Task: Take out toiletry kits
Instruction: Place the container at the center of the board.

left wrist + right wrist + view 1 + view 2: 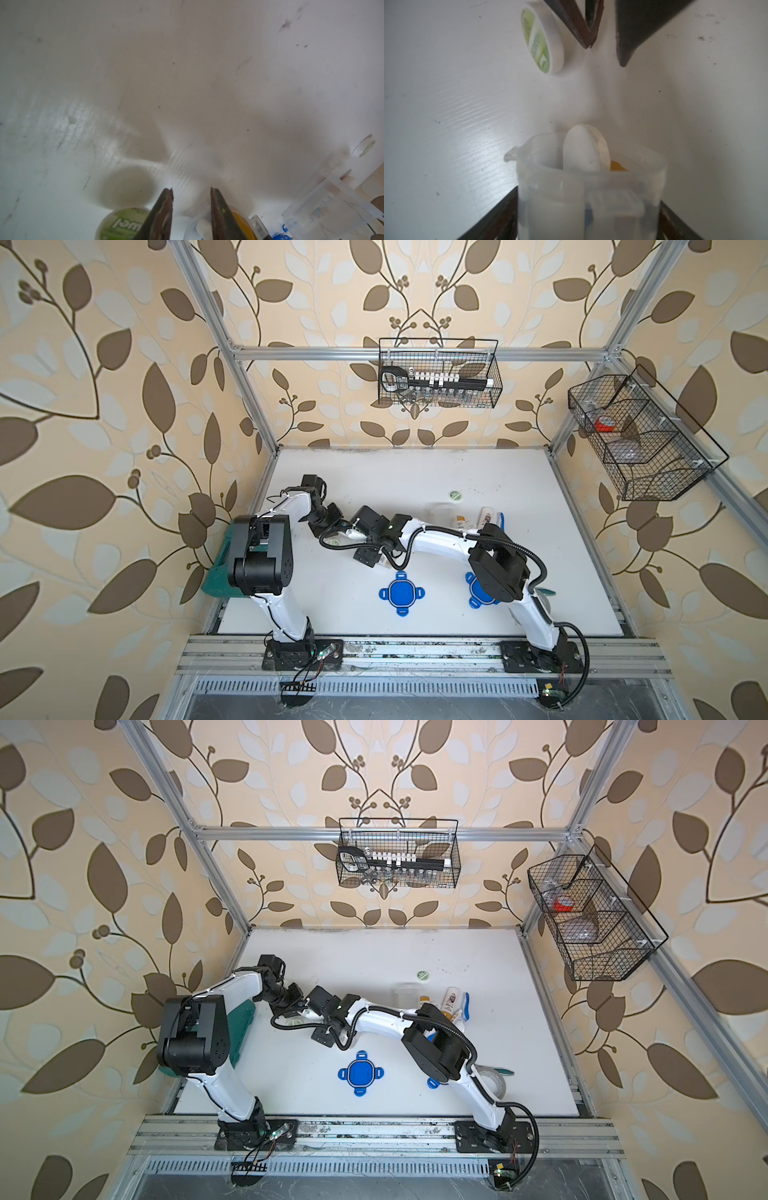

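Note:
My right gripper [589,195] is open around a clear jar [550,207], its mouth pointing away from the wrist. A white oval piece [581,149] sticks out of the mouth, with something orange-yellow [617,167] behind it. Facing the mouth, my left gripper [606,55] [191,189] is open with nothing between its fingers. A green-white disc [542,40] [122,224] sits slanted beside it. In a top view both grippers meet mid-table, left gripper [341,529], right gripper [357,537]. Farther back lie another disc [457,494], an orange-yellow bottle [459,522], a white bottle [487,515] and a blue toothbrush piece [501,519].
A second clear jar [440,512] stands among the laid-out items. Two blue four-tabbed lids [402,593] [478,593] lie near the front, one half under the right arm. Wire baskets [440,373] [640,435] hang on the back and right walls. A green object [216,568] sits at the table's left edge.

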